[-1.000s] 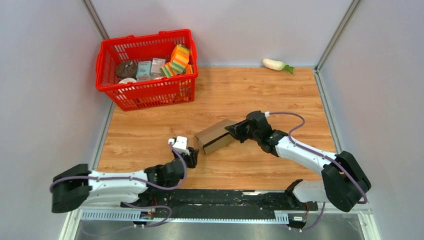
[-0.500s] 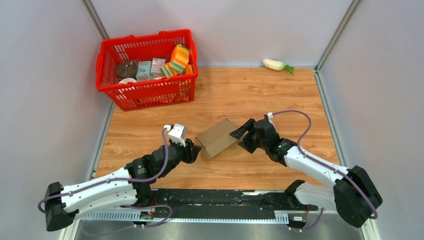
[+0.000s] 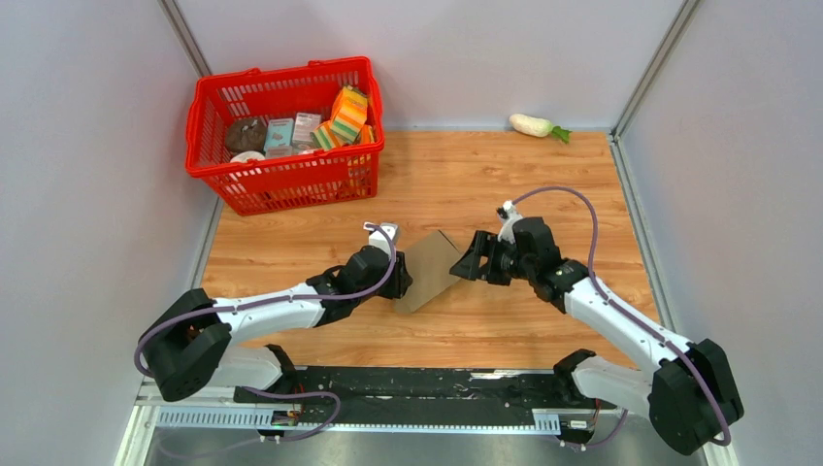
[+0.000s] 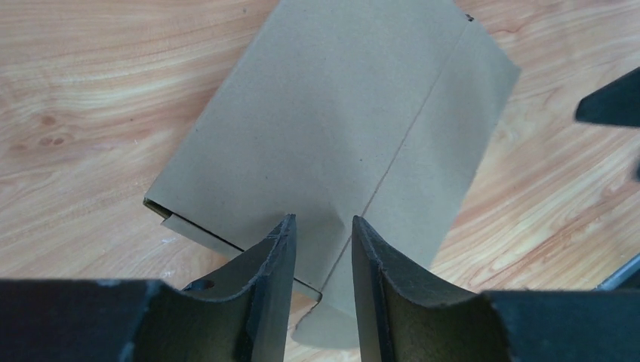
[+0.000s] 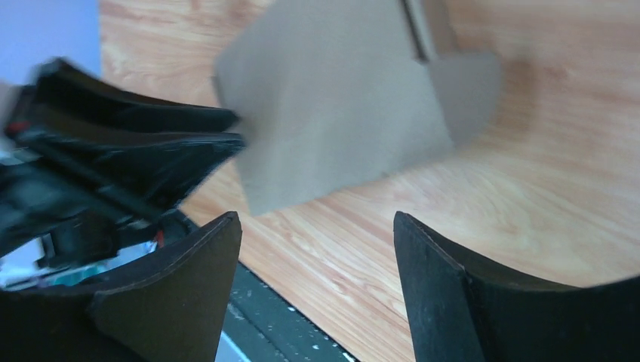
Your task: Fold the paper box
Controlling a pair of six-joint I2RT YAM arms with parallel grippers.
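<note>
The paper box (image 3: 432, 264) is a flat brown cardboard piece lying on the wooden table between the two arms. In the left wrist view the paper box (image 4: 340, 113) shows a crease line and a rounded tab poking out at its near corner. My left gripper (image 4: 321, 220) hovers over that near corner, jaws partly open, with box surface showing in the gap. In the top view the left gripper (image 3: 398, 277) is at the box's left edge. My right gripper (image 3: 468, 264) stands just off the box's right edge. It is wide open (image 5: 317, 215) over bare wood, with the paper box (image 5: 332, 98) ahead of it.
A red basket (image 3: 291, 184) of groceries stands at the back left. A white radish (image 3: 534, 124) lies by the back wall on the right. The black rail (image 3: 427, 383) runs along the table's near edge.
The right gripper has let go of the box, opened wide and drawn back a little. The left arm has swung forward to the box's left edge. The box has settled flatter.
</note>
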